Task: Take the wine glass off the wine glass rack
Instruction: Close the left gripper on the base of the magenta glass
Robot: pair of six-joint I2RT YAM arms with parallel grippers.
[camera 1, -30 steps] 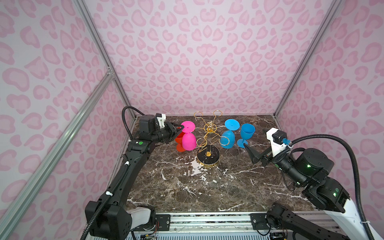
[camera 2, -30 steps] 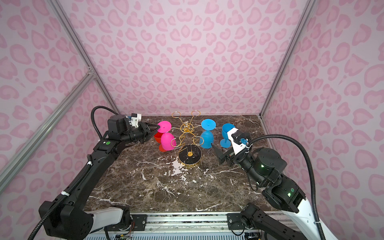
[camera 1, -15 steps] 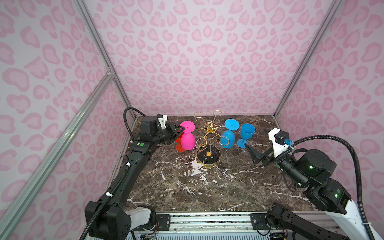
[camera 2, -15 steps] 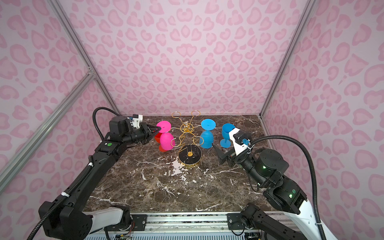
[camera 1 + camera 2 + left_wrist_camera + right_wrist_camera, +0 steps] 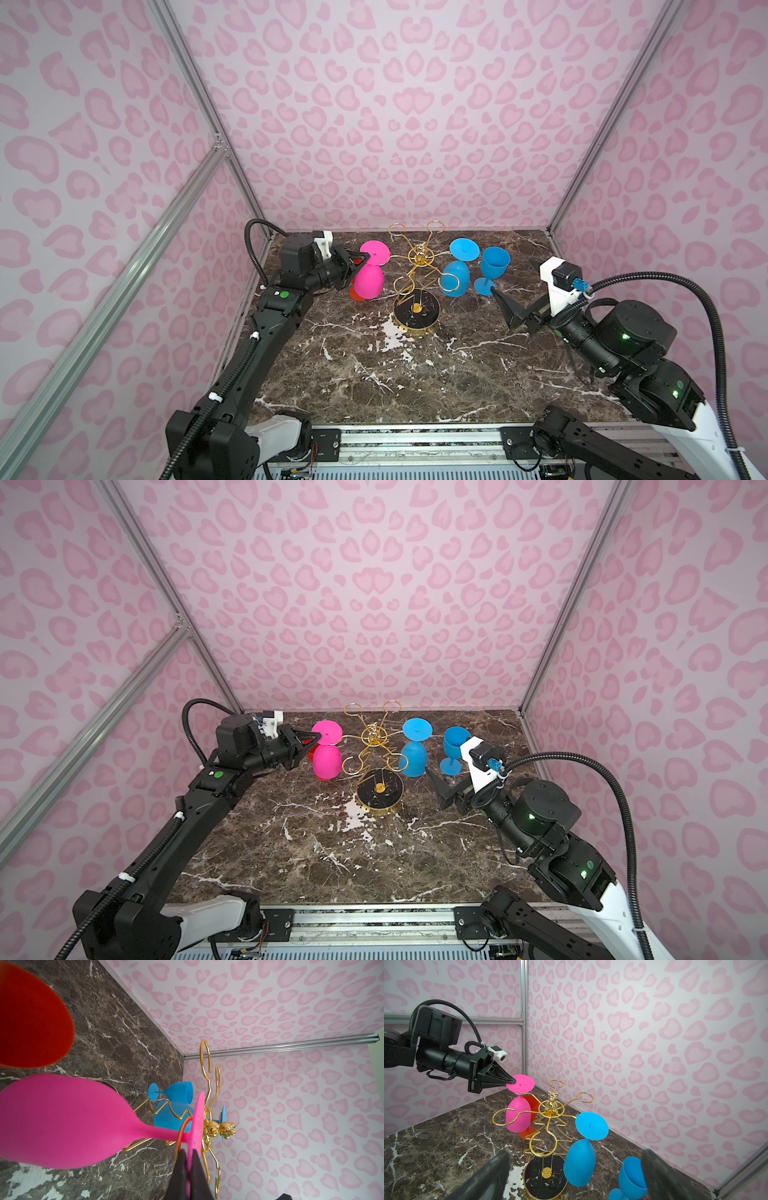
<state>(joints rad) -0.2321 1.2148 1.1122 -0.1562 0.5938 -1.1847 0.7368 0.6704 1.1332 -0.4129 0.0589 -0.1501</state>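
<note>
The gold wire wine glass rack [image 5: 417, 258] stands on its round black base [image 5: 417, 311] at the back middle of the marble table. A pink wine glass [image 5: 368, 281] hangs upside down from a left loop, its foot on top. My left gripper [image 5: 365, 260] is shut on the rim of that foot; in the left wrist view both black fingers [image 5: 180, 1165] pinch the thin pink disc. A blue wine glass [image 5: 456, 279] hangs from a right loop. My right gripper [image 5: 498, 297] is open, high, right of the rack, nothing between its fingers [image 5: 496, 1167].
A second blue glass [image 5: 495, 262] stands upright on the table, right of the hanging blue one and close to my right gripper. A red glass [image 5: 31, 1018] stands behind the pink one near the left wall. The pink walls close in at the back and sides.
My left gripper's jaws have closed onto the rim of the pink glass's foot. The right arm has drifted slightly and stayed open.
</note>
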